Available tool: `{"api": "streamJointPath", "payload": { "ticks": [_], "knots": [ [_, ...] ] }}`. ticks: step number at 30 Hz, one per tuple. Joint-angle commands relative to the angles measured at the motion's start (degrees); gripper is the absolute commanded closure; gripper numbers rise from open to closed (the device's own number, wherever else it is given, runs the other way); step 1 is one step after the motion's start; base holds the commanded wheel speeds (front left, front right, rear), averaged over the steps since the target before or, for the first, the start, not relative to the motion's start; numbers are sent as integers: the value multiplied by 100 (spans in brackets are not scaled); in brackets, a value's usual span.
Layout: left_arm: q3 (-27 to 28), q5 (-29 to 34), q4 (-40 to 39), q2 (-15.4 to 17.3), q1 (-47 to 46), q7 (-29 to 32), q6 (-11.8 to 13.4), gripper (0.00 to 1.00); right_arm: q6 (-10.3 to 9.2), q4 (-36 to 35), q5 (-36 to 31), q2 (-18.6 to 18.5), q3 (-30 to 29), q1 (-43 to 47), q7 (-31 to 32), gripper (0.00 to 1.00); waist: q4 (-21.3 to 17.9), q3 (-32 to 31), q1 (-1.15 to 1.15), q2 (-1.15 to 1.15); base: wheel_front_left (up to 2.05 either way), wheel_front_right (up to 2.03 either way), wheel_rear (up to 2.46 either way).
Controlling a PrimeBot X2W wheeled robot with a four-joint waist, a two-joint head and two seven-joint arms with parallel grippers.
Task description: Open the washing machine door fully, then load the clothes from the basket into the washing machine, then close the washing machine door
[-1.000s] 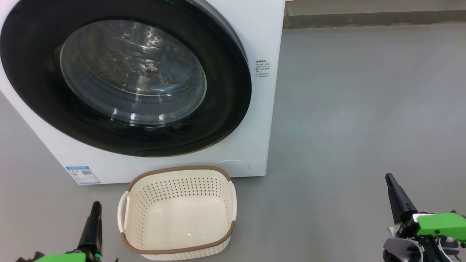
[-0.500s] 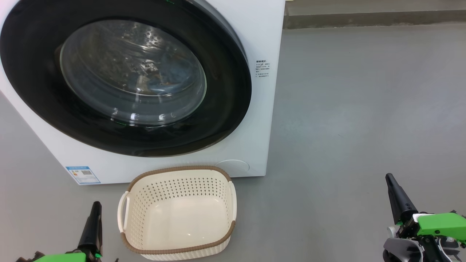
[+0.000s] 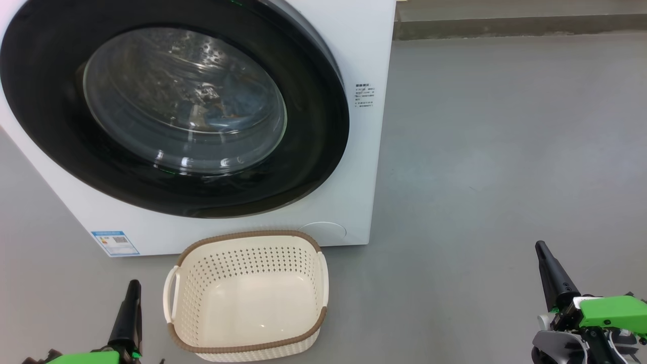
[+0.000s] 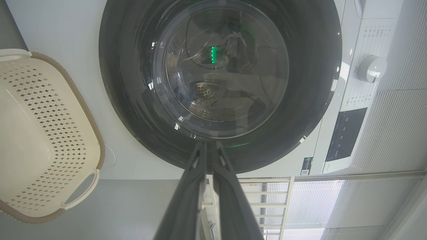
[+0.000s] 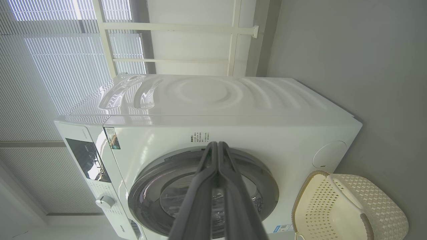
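Left gripper [image 3: 134, 288] is sitting pinched together, empty, just left of the basket [image 3: 242, 235], which is lying bare on the floor [image 3: 480, 151] right in front of the washer [image 3: 364, 40]. Door [image 3: 313, 126] is looking shut with the clothes [image 3: 227, 108] showing blue through the glass [image 3: 167, 76], but if it's not latching properly it could be swinging back open. Right gripper [image 3: 542, 247] is hanging far right, pinched and empty too.

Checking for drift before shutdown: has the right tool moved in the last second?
No. The right tool sits at the same spot relative to the basket and the washing machine.
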Motion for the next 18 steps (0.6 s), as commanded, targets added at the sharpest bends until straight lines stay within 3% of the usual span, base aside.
{"api": "streamJointPath", "payload": {
  "ticks": [1,18],
  "knots": [
    [157,-44,-169,52,-206,43,3,100,11,-134,15,-32,80,-227,33,100,0,0,0,0,0,0,0],
    [157,-44,-169,52,-206,43,3,100,11,-133,4,-22,67,-228,43,100,0,0,0,0,0,0,0]
  ]
}}
